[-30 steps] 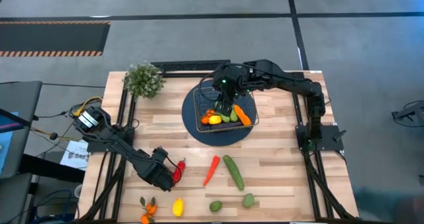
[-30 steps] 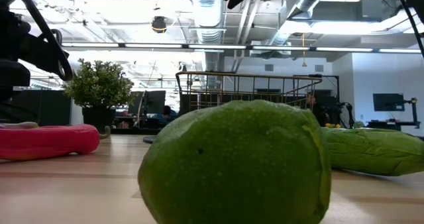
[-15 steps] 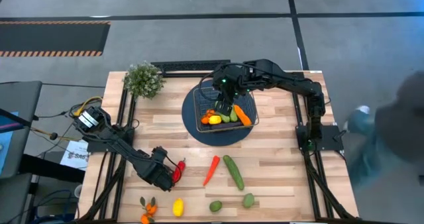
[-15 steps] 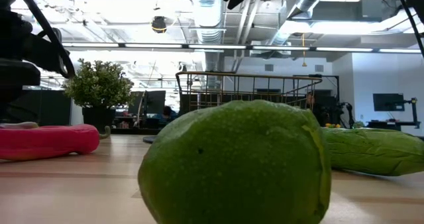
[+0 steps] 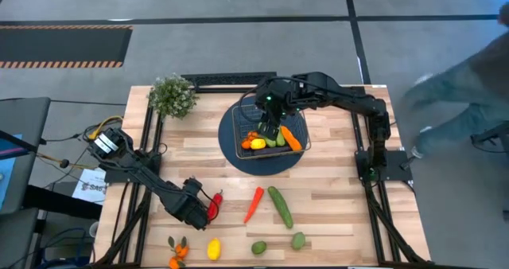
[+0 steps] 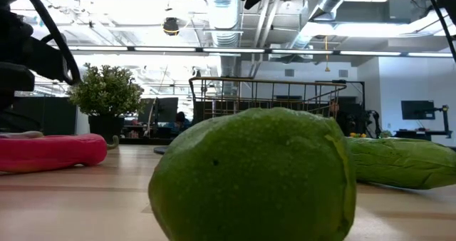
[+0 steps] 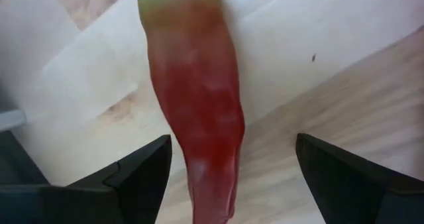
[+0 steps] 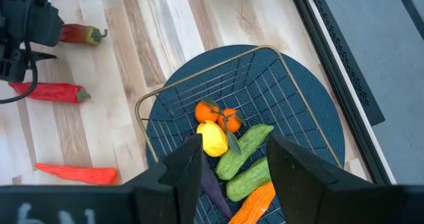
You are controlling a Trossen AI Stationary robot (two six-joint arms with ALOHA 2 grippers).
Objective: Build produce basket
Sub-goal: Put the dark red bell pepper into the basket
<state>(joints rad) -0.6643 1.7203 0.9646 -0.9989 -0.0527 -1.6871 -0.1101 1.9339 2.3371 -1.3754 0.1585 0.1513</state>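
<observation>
The wire basket sits on a dark blue round disc and holds tangerines, a lemon, cucumbers and an orange pepper. My right gripper hangs open and empty above the basket. My left gripper is low at the table's near left, open. Its fingers stand on either side of a red pepper that lies on the table, without touching it. The pepper also shows in the low view.
On the near table lie an orange-red pepper, a cucumber, two limes, a lemon and tangerines. A potted plant stands far left. A blurred person is beyond the right edge.
Both arms have kept still. A blurred person has come into view beyond the table's right edge and moved toward its far side.
</observation>
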